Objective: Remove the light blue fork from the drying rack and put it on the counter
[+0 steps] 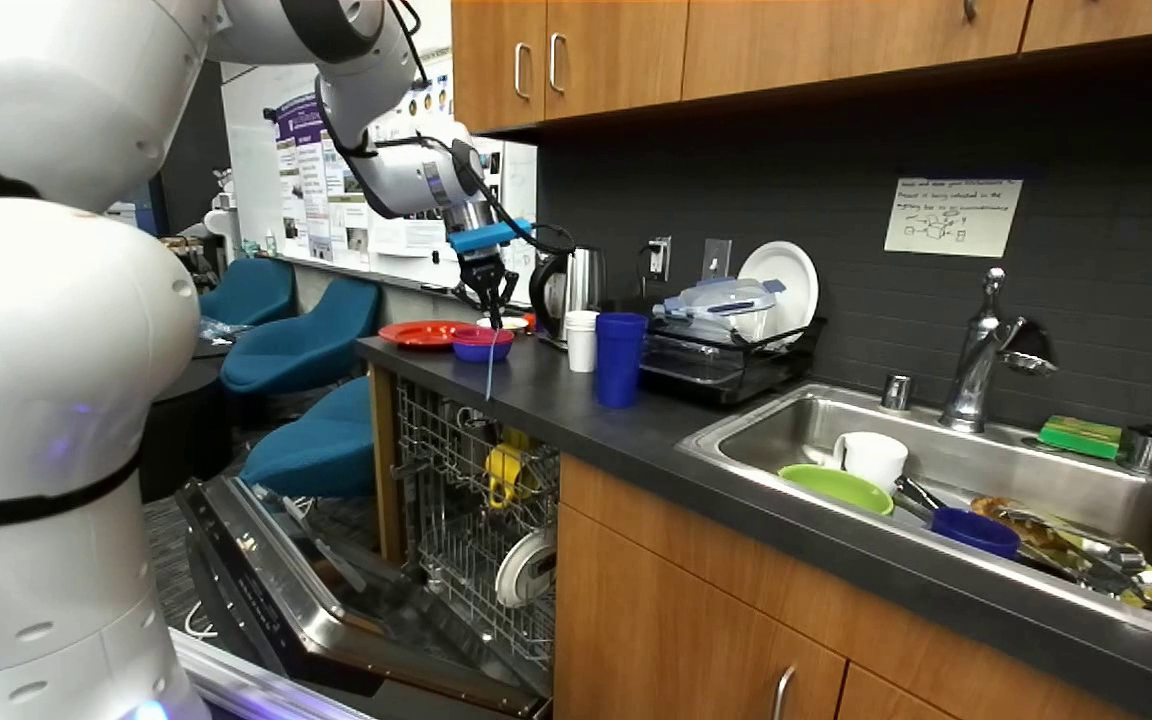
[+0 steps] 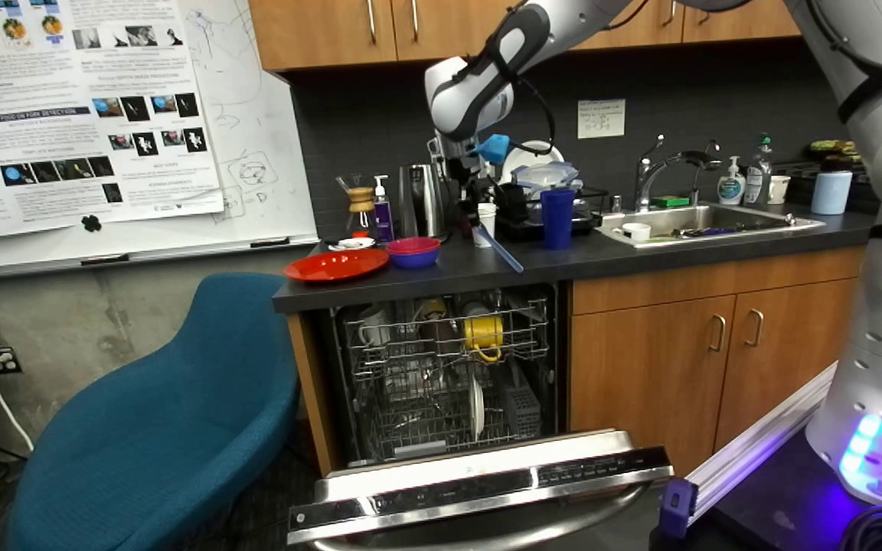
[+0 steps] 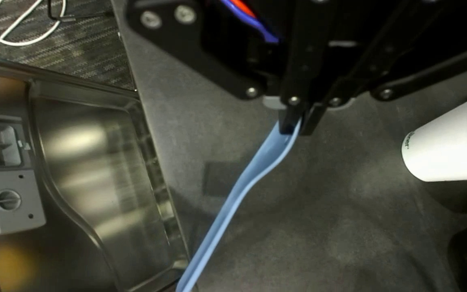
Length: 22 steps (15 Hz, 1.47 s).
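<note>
- Light blue fork (image 3: 236, 198): clear of the drying rack (image 1: 736, 375) and held over the worktop (image 1: 536, 392), sloping from the jaws toward 7 o'clock in the wrist view. Whether its free end touches the surface cannot be told.
- Source: in an exterior view the rack lies at 3 o'clock from the fork, beyond the dark blue cup (image 1: 620, 362). A white plate (image 1: 794, 280) leans on edge in it — presumably placed so to drain.
- Setting: in the wrist view a white cup (image 3: 446, 142) stands at 3 o'clock from the jaws, the open dishwasher door (image 3: 81, 170) at 9 o'clock. The stretch of worktop between is probably the intended landing place.
- Hold: the broad end, presumably the head, is pinched and the slender length left free — a grip suited to drawing a thin utensil from among other ware. The tines are hidden.
- Jaws: clenched on the fork at their tips, parted by little more than its thin wall. 1 jaw appears to sit within the hollow of the broad end, the opposite jaw outside it.
- Next step, as judged: lowering and release. Given the slope, the free end would probably land first; near the front edge, it could slip toward the dishwasher door.
</note>
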Tool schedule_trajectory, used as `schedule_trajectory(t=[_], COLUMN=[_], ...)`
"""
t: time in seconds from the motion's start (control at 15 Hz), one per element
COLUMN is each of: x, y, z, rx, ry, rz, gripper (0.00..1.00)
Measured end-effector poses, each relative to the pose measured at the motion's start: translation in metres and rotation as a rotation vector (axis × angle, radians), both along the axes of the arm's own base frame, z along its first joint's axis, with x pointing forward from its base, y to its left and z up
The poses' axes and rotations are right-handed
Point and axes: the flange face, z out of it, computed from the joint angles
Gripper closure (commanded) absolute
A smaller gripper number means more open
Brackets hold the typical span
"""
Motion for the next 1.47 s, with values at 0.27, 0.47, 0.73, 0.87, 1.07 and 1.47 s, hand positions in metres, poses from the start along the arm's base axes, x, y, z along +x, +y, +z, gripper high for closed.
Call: schedule_trajectory(t=[0.27, 0.47, 0.73, 0.87, 1.07, 1.47], x=[-0.002, -0.002, -0.001, 0.000, 0.000, -0.002], y=[0.020, 0.037, 0.048, 0.048, 0.047, 0.047], z=[-0.006, -0.011, -0.021, -0.028, -0.038, -0.043], rx=[-0.142, -0.279, -0.410, -0.450, -0.483, -0.475], ry=[-0.030, -0.083, -0.140, -0.149, -0.152, -0.144], rz=[0.093, 0.202, 0.285, 0.302, 0.309, 0.286], gripper=[0.99, 0.99, 0.71, 0.65, 0.46, 0.05])
